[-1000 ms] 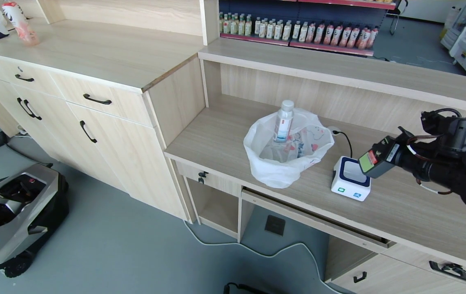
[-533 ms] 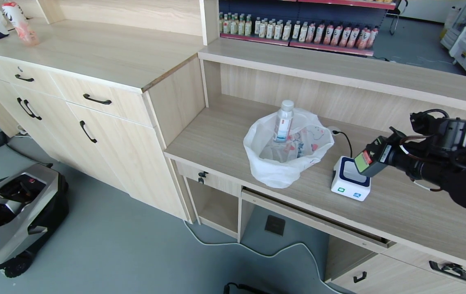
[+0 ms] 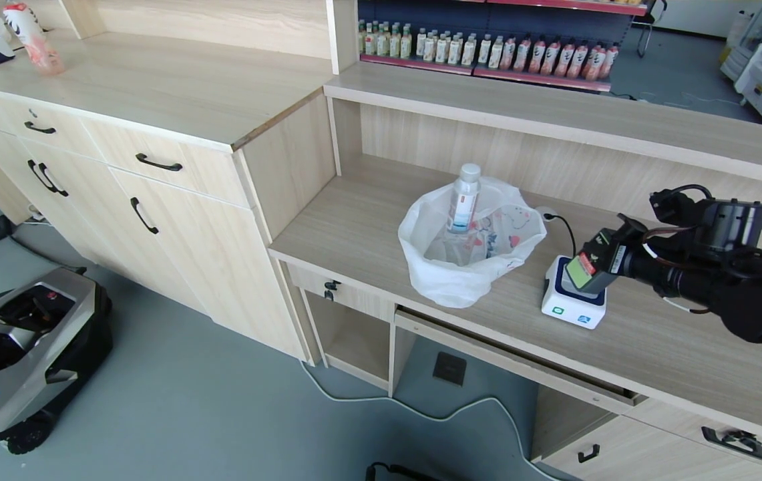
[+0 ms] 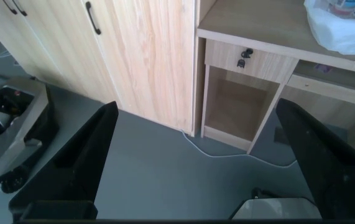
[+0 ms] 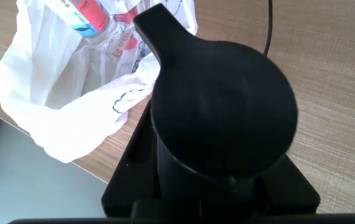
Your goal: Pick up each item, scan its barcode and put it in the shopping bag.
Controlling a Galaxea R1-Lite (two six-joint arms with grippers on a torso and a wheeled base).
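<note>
A white plastic shopping bag [image 3: 447, 274] stands open on the lower wooden counter [image 3: 654, 341] with a clear water bottle [image 3: 465, 198] upright inside it. To its right sits a white scanner [image 3: 571, 308] with a blue top. My right gripper [image 3: 602, 259] is shut on a small dark item [image 3: 580, 272] with a green and red end, held just above the scanner. In the right wrist view the dark item [image 5: 224, 118] is up close, with the bag [image 5: 71, 118] and bottle [image 5: 81, 15] beside it. My left gripper [image 4: 196, 168] is open over the floor, with nothing between its fingers.
A black cable [image 3: 564, 227] runs from the scanner to the recess's back wall. A higher cabinet counter [image 3: 153, 87] rises left of the bag. A drawer [image 3: 514, 364] below the counter edge stands slightly open. Bare counter lies right of the scanner.
My right gripper has carried the dark item leftward and down, from right of the scanner to just above its blue top. Bag and bottle have not moved.
</note>
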